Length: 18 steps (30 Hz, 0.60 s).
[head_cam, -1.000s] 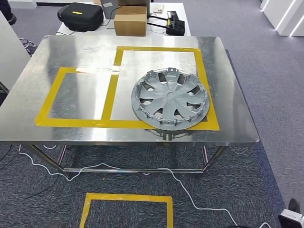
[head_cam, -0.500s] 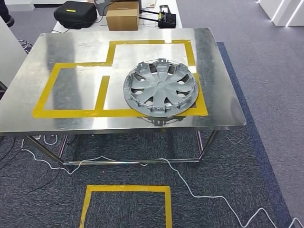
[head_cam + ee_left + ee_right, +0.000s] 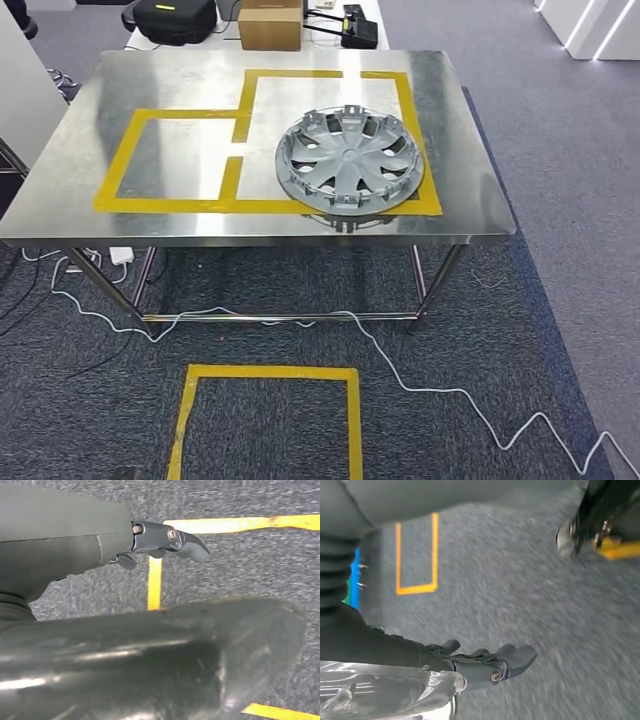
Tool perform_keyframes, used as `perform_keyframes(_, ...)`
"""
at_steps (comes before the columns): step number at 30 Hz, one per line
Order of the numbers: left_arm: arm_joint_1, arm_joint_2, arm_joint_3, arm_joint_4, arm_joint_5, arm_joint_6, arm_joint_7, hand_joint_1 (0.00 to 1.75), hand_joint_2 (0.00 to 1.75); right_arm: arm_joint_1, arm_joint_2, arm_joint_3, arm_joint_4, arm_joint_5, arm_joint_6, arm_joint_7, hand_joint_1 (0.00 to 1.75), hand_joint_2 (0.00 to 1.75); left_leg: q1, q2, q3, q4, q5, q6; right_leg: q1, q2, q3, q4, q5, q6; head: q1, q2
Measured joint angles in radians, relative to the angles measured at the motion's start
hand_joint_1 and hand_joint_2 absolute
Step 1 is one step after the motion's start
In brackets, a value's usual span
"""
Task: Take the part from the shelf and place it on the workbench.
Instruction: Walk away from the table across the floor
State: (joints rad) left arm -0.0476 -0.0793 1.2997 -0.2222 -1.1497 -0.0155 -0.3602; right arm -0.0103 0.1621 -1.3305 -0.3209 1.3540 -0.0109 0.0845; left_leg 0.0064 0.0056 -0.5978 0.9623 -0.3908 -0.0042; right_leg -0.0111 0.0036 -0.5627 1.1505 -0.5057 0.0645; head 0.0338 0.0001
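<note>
you see the grey hubcap [image 3: 349, 161] lying flat on the steel workbench [image 3: 468, 190], inside the larger yellow tape outline [image 3: 260, 207]. your left hand [image 3: 166, 542] and right hand [image 3: 486, 662] both hang over carpet, fingers extended, grasping nothing.

My left hand [image 3: 166, 542] hangs over the floor, its dark fingers [image 3: 192, 547] stretched out almost straight and lying close together, with nothing between them. The thick grey thumb [image 3: 226, 650] lies alongside, apart from the fingers. My right hand [image 3: 486, 662] hangs over the floor too, fingers [image 3: 518, 656] extended with a slight curl at the tips, holding nothing.
</note>
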Motion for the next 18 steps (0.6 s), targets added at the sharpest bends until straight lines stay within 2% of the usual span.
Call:
perform_keyframes(1, 0.0, -0.002, 0.0, 0.0, 0.0, -0.001, 0.002, 0.0, 0.0, -0.005, 0.0, 0.0, 0.008, 0.004, 0.003, 0.004, 0.0, 0.0, 0.0, 0.0, -0.008, 0.002, 0.009, -0.005, 0.001, 0.001, 0.057, -0.078, 0.0, -0.003, 0.001, 0.0)
perform_keyframes(2, 0.0, -0.003, 0.0, 0.0, 0.0, -0.002, 0.003, 0.0, 0.0, -0.009, 0.0, 0.0, 0.014, 0.006, 0.006, 0.005, 0.0, 0.0, -0.001, -0.001, -0.012, 0.002, 0.018, -0.011, 0.002, 0.003, 0.093, -0.135, -0.007, -0.007, 0.002, 0.0)
perform_keyframes(3, -0.001, -0.004, 0.0, 0.0, 0.001, -0.002, 0.004, 0.0, 0.0, -0.012, 0.0, 0.0, 0.02, 0.007, 0.007, 0.005, 0.0, 0.0, -0.002, -0.001, -0.014, 0.002, 0.027, -0.016, 0.004, 0.005, 0.112, -0.169, -0.016, -0.011, 0.003, 0.0)
perform_keyframes(5, -0.001, -0.005, 0.0, 0.0, 0.002, 0.0, 0.008, 0.0, 0.0, -0.011, -0.004, 0.0, 0.027, 0.008, 0.011, 0.004, 0.0, 0.0, 0.0, -0.002, -0.018, -0.001, 0.043, -0.028, 0.005, 0.004, 0.103, -0.175, -0.008, -0.026, 0.003, 0.0)
perform_keyframes(6, 0.0, -0.006, 0.0, 0.0, 0.003, 0.001, 0.009, 0.0, 0.0, -0.01, -0.007, 0.0, 0.029, 0.01, 0.013, 0.005, 0.0, 0.0, 0.001, -0.003, -0.023, 0.004, 0.034, -0.033, 0.005, 0.002, 0.095, -0.175, 0.0, -0.036, 0.002, 0.0)
perform_keyframes(7, 0.002, -0.008, 0.0, 0.0, 0.003, 0.001, 0.01, 0.0, 0.0, -0.009, -0.011, 0.0, 0.031, 0.012, 0.016, 0.005, 0.0, 0.0, 0.002, -0.004, -0.033, 0.025, 0.006, -0.038, 0.004, 0.001, 0.085, -0.176, 0.01, -0.046, 0.0, 0.0)
perform_keyframes(8, 0.004, -0.01, 0.0, 0.0, 0.004, 0.001, 0.011, 0.0, 0.0, -0.008, -0.016, 0.0, 0.032, 0.014, 0.019, 0.006, 0.0, 0.0, 0.003, -0.004, -0.048, 0.066, -0.039, -0.042, 0.002, -0.001, 0.074, -0.177, 0.022, -0.054, -0.004, 0.0)
perform_keyframes(10, 0.004, -0.013, 0.0, 0.001, 0.004, 0.0, 0.011, 0.0, 0.0, -0.007, -0.025, -0.001, 0.033, 0.016, 0.025, 0.009, 0.0, 0.0, 0.003, -0.004, -0.085, 0.2, -0.145, -0.047, 0.004, -0.002, 0.046, -0.176, 0.046, -0.06, -0.01, 0.0)
perform_keyframes(11, 0.003, -0.014, 0.0, 0.001, 0.004, 0.0, 0.011, 0.0, 0.0, -0.006, -0.028, -0.001, 0.033, 0.016, 0.027, 0.009, 0.0, 0.0, 0.003, -0.004, -0.096, 0.261, -0.171, -0.049, 0.004, -0.003, 0.031, -0.175, 0.058, -0.059, -0.011, 0.0)
perform_keyframes(12, 0.003, -0.014, 0.0, 0.001, 0.004, 0.0, 0.011, 0.0, 0.0, -0.006, -0.03, -0.001, 0.033, 0.016, 0.028, 0.01, 0.0, 0.0, 0.003, -0.004, -0.095, 0.297, -0.174, -0.051, 0.004, -0.003, 0.015, -0.174, 0.07, -0.057, -0.011, 0.0)
perform_keyframes(13, 0.002, -0.014, 0.0, 0.001, 0.004, 0.0, 0.011, 0.0, 0.0, -0.006, -0.031, -0.001, 0.034, 0.017, 0.029, 0.01, 0.0, 0.0, 0.004, -0.004, -0.075, 0.296, -0.154, -0.051, 0.004, -0.003, 0.0, -0.173, 0.081, -0.054, -0.011, 0.0)
perform_keyframes(14, 0.002, -0.014, 0.0, 0.001, 0.004, -0.001, 0.011, 0.0, 0.0, -0.005, -0.032, -0.001, 0.034, 0.017, 0.029, 0.01, 0.0, 0.0, 0.004, -0.004, -0.04, 0.261, -0.127, -0.052, 0.002, -0.003, -0.014, -0.171, 0.09, -0.05, -0.011, 0.0)
perform_keyframes(15, 0.001, -0.014, 0.0, 0.001, 0.004, -0.001, 0.011, 0.0, 0.0, -0.005, -0.033, -0.001, 0.035, 0.017, 0.03, 0.011, 0.0, 0.0, 0.006, -0.004, 0.009, 0.202, -0.104, -0.053, 0.002, -0.003, -0.024, -0.168, 0.097, -0.045, -0.012, 0.0)
perform_keyframes(16, -0.001, -0.015, 0.0, 0.001, 0.004, -0.002, 0.011, 0.0, 0.0, -0.006, -0.034, -0.001, 0.036, 0.017, 0.032, 0.014, 0.0, 0.0, 0.008, -0.005, 0.063, 0.128, -0.093, -0.053, 0.002, -0.003, -0.034, -0.163, 0.104, -0.039, -0.014, 0.0)
perform_keyframes(17, -0.003, -0.016, 0.0, 0.001, 0.004, -0.004, 0.01, 0.0, 0.0, -0.006, -0.036, -0.001, 0.036, 0.016, 0.033, 0.018, 0.0, 0.0, 0.009, -0.006, 0.105, 0.066, -0.097, -0.049, 0.005, -0.004, -0.042, -0.158, 0.111, -0.033, -0.016, 0.0)
perform_keyframes(18, -0.005, -0.019, 0.0, 0.001, 0.005, -0.008, 0.009, 0.0, 0.0, -0.006, -0.038, -0.002, 0.037, 0.016, 0.034, 0.023, 0.0, 0.0, 0.009, -0.007, 0.131, 0.022, -0.105, -0.045, 0.007, -0.004, -0.05, -0.154, 0.119, -0.028, -0.017, 0.0)
